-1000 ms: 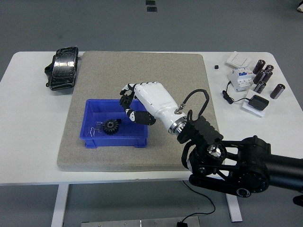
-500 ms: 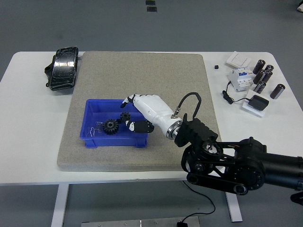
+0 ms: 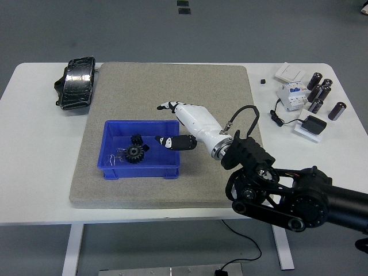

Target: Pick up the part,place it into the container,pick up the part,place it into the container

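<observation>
White tabletop [image 3: 34, 172] carries a grey mat [image 3: 172, 86] that cushions the blue bin [image 3: 112, 168]. Two black gears [image 3: 135, 150] lie inside it, touching. Right hand [image 3: 187, 123] hovers at the bin's right rim, fingers [image 3: 167, 106] spread and empty, apparently done releasing.

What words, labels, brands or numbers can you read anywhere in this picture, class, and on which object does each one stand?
No text can be read in the head view.
Circuit breaker: it carries markings, too small to read.
Dark cylinders beside it: any print is blurred.
White switch plates: no print visible.
Blue bin holding two black gears: no label visible.
Black wrapped bundle: only glare on it.
Right hand: no marking visible.
</observation>
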`<move>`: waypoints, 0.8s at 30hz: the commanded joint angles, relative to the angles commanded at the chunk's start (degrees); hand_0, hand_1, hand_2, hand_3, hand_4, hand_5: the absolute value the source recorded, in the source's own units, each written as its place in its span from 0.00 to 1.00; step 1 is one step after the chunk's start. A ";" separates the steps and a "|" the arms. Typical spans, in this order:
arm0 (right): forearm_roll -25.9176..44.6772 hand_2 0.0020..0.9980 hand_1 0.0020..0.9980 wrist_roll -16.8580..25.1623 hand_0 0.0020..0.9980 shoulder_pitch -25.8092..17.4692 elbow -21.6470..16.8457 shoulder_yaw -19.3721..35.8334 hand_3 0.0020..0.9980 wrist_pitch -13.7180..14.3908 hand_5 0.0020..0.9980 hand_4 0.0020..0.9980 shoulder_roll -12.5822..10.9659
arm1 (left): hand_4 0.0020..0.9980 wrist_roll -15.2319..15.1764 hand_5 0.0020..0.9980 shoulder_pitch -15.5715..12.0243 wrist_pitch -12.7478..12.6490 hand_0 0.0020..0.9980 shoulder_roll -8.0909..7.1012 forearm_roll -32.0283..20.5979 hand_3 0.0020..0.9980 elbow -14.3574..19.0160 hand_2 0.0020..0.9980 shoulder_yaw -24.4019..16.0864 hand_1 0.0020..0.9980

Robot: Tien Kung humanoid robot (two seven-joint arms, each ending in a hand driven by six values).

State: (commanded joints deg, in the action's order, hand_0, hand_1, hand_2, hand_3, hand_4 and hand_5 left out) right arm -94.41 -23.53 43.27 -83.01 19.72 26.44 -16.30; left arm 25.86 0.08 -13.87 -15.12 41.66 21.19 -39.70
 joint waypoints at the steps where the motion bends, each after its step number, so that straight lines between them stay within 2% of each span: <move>1: 1.24 0.80 0.75 1.00 0.64 -0.95 -0.18 1.72 0.80 0.63 0.37 0.77 -0.66 | 0.46 0.00 0.49 -0.06 -0.02 0.68 0.01 -0.02 0.54 0.00 0.60 -0.01 0.67; 6: 7.51 0.80 0.75 6.44 0.64 -5.14 -0.43 8.39 0.80 2.44 0.37 0.77 -2.56 | 0.46 -0.02 0.49 -0.30 -0.09 0.68 0.12 -0.25 0.54 0.03 0.60 0.08 0.67; 7: 8.93 0.78 0.73 7.66 0.64 -6.05 -0.46 9.70 0.76 2.71 0.38 0.77 -2.83 | 0.46 0.01 0.49 -0.34 -0.10 0.68 0.17 -0.25 0.54 0.05 0.60 0.07 0.67; 8: 11.07 0.78 0.73 9.49 0.64 -7.37 -0.59 11.67 0.76 3.01 0.38 0.77 -3.23 | 0.46 0.03 0.49 -0.38 -0.09 0.68 0.25 -0.29 0.54 0.07 0.60 0.09 0.67; 19: 27.70 0.75 0.72 23.31 0.65 -18.35 -3.58 28.31 0.72 4.11 0.42 0.78 -6.78 | 0.46 -0.03 0.48 0.02 0.11 0.68 0.11 0.24 0.54 0.26 0.60 -0.83 0.67; 24: 31.35 0.75 0.72 25.35 0.65 -22.48 -5.06 35.71 0.72 4.36 0.42 0.78 -8.02 | 0.46 0.11 0.48 0.51 0.42 0.68 -0.21 1.01 0.54 0.31 0.60 -1.31 0.67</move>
State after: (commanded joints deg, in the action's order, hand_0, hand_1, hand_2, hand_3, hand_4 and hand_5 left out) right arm -63.06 1.82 20.79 -88.06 55.44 30.80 -24.32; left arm 25.97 0.59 -13.45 -15.33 42.67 21.50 -41.01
